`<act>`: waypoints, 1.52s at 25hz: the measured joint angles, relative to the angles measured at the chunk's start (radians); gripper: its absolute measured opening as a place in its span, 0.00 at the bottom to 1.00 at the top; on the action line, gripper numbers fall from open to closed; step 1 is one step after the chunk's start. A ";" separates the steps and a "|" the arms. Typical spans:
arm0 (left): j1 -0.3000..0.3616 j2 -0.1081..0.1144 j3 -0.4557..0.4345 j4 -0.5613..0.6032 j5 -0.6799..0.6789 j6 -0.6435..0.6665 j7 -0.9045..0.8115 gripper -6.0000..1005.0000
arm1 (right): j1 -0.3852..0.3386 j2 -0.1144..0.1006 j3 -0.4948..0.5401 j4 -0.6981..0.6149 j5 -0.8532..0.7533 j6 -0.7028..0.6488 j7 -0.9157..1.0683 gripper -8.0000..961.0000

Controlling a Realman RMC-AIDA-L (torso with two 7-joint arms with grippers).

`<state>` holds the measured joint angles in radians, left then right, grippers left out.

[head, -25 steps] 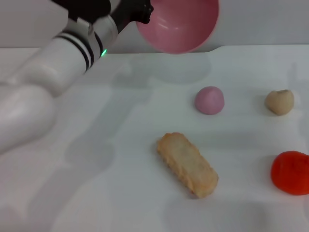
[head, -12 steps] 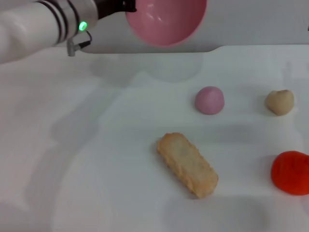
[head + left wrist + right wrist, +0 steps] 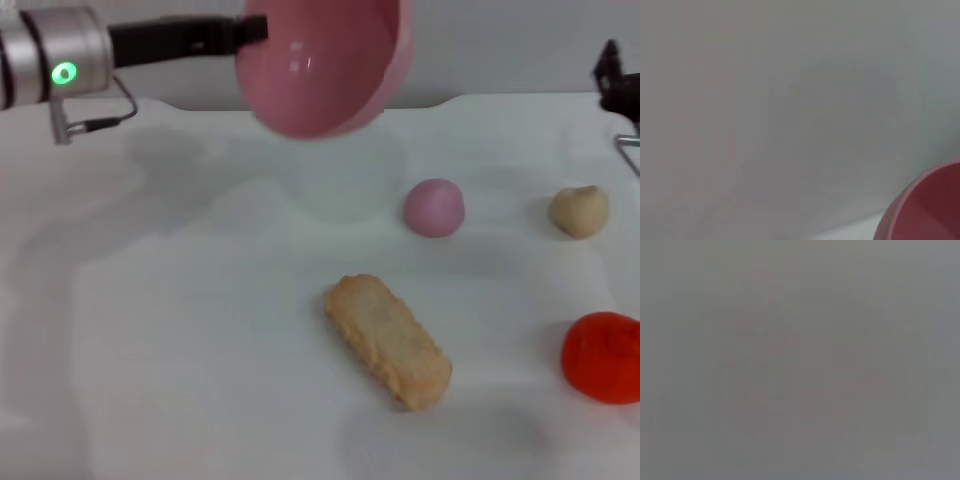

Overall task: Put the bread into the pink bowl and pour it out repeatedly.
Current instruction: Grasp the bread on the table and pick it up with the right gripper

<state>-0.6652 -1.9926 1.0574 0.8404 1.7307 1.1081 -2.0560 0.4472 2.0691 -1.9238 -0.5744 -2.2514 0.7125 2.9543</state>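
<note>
The left pincer [image 3: 248,30] clamps the pink bowl's [image 3: 320,65] rim, holding it tilted above the desk's [image 3: 200,330] far edge. The bread [image 3: 388,340] lies mid-desk, apart from everything. The right pincer [image 3: 612,75] shows at the right edge; its state is unclear.

White table [image 3: 200,330] (softly shadowed), grey wall [image 3: 520,45].

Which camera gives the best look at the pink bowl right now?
The head view. It shows nearly the whole pink bowl held off the table by the left claw, tipped so its inside shows. The left wrist view catches only a slice of its rim; the right wrist view shows none of it.
</note>
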 joint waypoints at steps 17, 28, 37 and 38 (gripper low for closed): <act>0.086 0.081 -0.044 -0.004 0.177 0.121 -0.071 0.05 | 0.098 -0.054 0.096 -0.308 -0.026 -0.821 -0.089 0.60; 0.072 0.087 -0.075 0.005 0.365 0.125 -0.108 0.05 | 0.086 -0.003 0.441 -0.748 -0.156 -1.665 -0.267 0.60; 0.060 0.084 -0.070 0.017 0.469 0.171 -0.137 0.05 | 0.215 0.000 0.526 -0.825 -0.230 -2.204 -0.208 0.60; 0.060 0.084 -0.070 0.017 0.469 0.171 -0.137 0.05 | 0.230 0.002 0.523 -0.810 -0.228 -2.238 -0.204 0.60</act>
<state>-0.6051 -1.9083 0.9873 0.8570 2.2001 1.2792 -2.1934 0.6775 2.0709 -1.4007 -1.3843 -2.4790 -1.5251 2.7499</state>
